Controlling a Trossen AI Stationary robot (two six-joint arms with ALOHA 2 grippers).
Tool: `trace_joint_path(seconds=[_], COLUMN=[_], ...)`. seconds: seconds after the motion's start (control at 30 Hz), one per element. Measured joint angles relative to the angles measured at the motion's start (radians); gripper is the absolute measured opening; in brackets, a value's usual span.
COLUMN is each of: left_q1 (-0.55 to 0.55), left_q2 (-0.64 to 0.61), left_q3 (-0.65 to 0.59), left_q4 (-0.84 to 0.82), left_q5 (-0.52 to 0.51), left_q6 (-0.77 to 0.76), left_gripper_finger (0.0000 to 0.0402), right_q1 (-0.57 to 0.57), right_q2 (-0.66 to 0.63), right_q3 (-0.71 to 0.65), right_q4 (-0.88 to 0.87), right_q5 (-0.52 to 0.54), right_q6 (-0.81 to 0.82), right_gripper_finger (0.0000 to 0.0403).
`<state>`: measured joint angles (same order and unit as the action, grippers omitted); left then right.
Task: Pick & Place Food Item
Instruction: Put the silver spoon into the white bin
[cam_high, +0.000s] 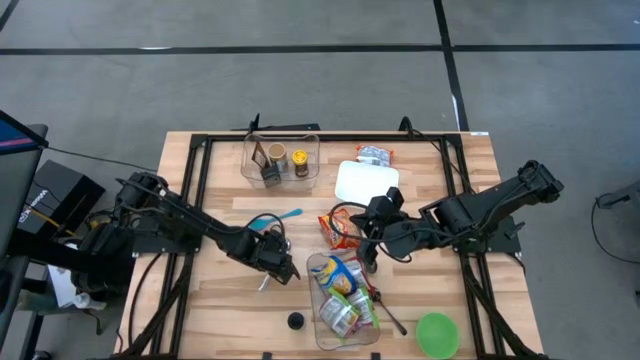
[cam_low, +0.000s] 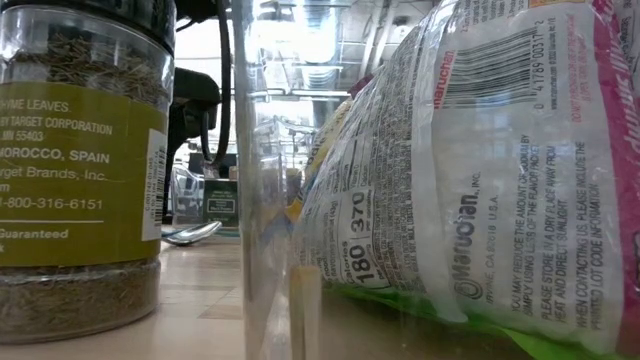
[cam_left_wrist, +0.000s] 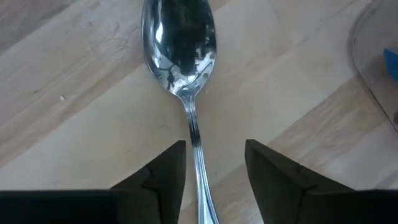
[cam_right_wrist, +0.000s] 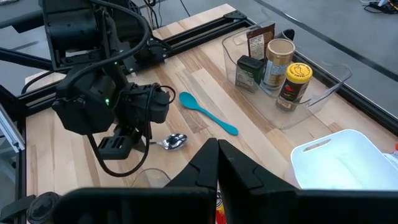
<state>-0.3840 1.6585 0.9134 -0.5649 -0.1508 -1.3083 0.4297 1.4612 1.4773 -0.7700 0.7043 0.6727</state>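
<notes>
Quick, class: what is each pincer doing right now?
Left pincer: open, fingers astride the metal spoon lying on the table, not gripping it.
Right pincer: shut, holding nothing.

The spoon (cam_left_wrist: 180, 50) is polished metal, mirror-bright and smooth, lying on a worktop (cam_left_wrist: 74, 93) of pale, matt wood with visible grain. The left hand's (cam_left_wrist: 214, 180) fingers (cam_left_wrist: 165, 174) are dark, matt plastic with flat faces. The bin (cam_right_wrist: 323, 87) is clear, glossy plastic, the tray (cam_right_wrist: 342, 165) smooth white plastic, the blue spoon (cam_right_wrist: 205, 112) matt plastic, and the noodle packet (cam_low: 480, 170) shiny, crinkled film.
</notes>
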Motion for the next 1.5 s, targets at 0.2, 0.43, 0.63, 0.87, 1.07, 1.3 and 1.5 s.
trace_joint_path(seconds=[0.2,0.43,0.63,0.87,1.07,1.3,1.5], left_q1=[0.000,-0.004,-0.005,-0.005,-0.005,-0.005,-0.005], left_q2=[0.000,0.001,0.053,0.076,0.078,0.079,0.080], left_q3=[-0.002,-0.002,-0.002,0.002,0.002,0.001,0.001], left_q4=[-0.024,0.010,0.023,0.016,-0.031,-0.044,-0.073], left_q5=[-0.034,-0.035,0.001,0.001,0.001,0.001,0.001], left_q6=[0.003,0.025,0.025,0.026,0.026,0.048,0.051], left_gripper_finger=[0.0141,0.0115,0.0111,0.0109,0.0084,0.0043,0.0031], right_q1=[0.000,-0.001,-0.001,0.000,0.000,0.000,0.000], right_q2=[0.000,0.000,0.000,0.000,0.000,0.000,0.000], right_q3=[0.000,0.000,0.000,0.000,0.000,0.000,0.000], right_q4=[0.000,0.000,0.000,0.000,0.000,-0.001,-0.001], right_q5=[0.000,0.001,0.001,0.002,0.002,0.002,0.001], right_q6=[0.000,0.000,0.000,0.000,0.000,-0.003,-0.003], right_gripper_finger=[0.0001,0.0001,0.0001,0.0001,0.0001,0.0001,0.0001])
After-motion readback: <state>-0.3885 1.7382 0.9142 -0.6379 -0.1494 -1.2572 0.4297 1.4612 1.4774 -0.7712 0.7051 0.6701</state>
